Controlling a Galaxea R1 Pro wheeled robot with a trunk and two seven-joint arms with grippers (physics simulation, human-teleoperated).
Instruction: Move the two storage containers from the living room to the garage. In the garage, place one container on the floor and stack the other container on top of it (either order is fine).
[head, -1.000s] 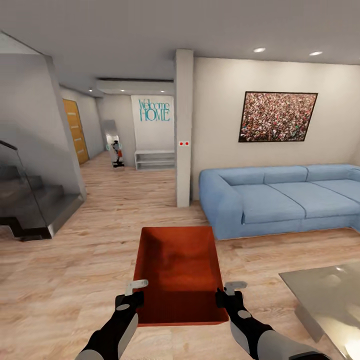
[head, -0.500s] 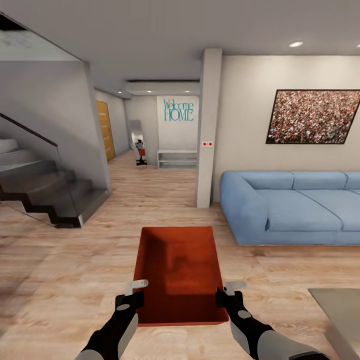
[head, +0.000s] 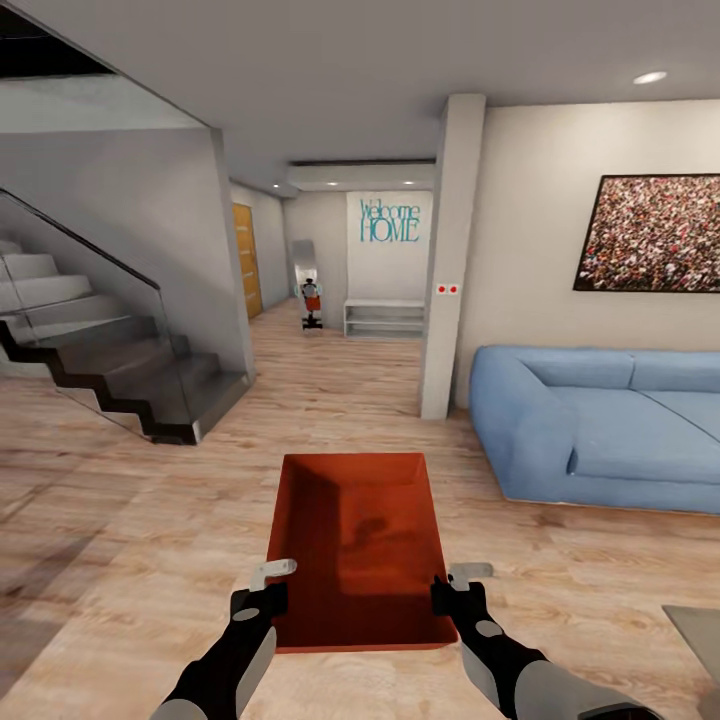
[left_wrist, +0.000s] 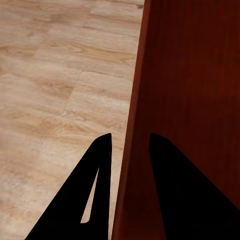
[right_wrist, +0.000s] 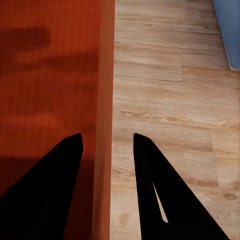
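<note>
Open wood floor (head: 120, 520) surrounds the storage container (head: 358, 545), jaws gripping both side walls.

1. Bin (head: 357, 540): orange-red plastic, matt, with a soft sheen on its inner floor.
2. Floor (head: 150, 520): light wood planks with visible grain, satin finish.
3. Sofa (head: 600, 425): blue cloth, matt and smooth.
4. Stairs (head: 120, 370): dark, smooth treads behind a clear, glossy glass rail.
5. Pillar (head: 450, 250): pale, matt painted surface.
6. Fingers (left_wrist: 95, 200): black and matt.
7. Door (head: 246, 258): orange wood.
</note>
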